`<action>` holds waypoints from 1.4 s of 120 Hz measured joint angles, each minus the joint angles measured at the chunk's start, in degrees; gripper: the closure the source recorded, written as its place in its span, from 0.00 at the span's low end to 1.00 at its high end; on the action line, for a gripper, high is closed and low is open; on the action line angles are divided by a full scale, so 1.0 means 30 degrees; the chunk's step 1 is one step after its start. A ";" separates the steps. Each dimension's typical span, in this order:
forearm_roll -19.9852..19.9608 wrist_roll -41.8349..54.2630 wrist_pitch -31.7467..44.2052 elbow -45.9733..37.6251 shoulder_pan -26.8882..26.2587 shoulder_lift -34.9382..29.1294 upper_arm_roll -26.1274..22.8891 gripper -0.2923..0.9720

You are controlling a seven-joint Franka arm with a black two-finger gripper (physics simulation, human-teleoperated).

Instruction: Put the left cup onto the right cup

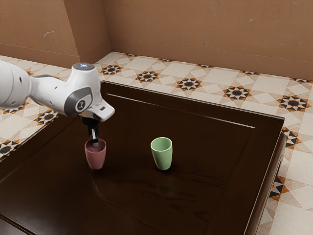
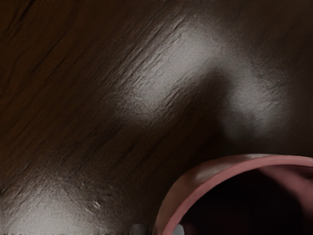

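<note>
Open table lies between the pink cup and the green cup, which stand well apart.

Our arm enters from exterior view's left, stretched rightward; wrist bent; pincer pointing straight down.

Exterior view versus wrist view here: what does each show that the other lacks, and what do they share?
Exterior: the green cup upright, apart from the pink cup, plus the gripper at the pink cup's rim and the tiled floor. Wrist: a close look into that rim, and glare on the wood. Shared: the pink cup and dark table.
</note>
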 joint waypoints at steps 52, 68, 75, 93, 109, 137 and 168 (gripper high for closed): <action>-0.0112 -0.0337 -0.1879 0.0887 -0.0189 -0.3532 -0.0054 0.85; -0.0347 -0.0410 -0.2627 0.2433 -0.0462 -0.3459 -0.0056 0.85; -0.0582 -0.0436 -0.2901 0.3170 -0.0724 -0.3126 -0.0041 0.85; -0.1146 -0.0478 -0.3334 0.4697 -0.1700 -0.1992 0.0022 0.85; -0.1336 -0.0502 -0.3529 0.6038 -0.2519 -0.0788 0.0029 0.85; -0.1382 -0.0513 -0.3830 0.8699 -0.3956 0.1425 0.0067 0.85; -0.1541 -0.0506 -0.3953 1.0541 -0.5271 0.2750 0.0085 0.85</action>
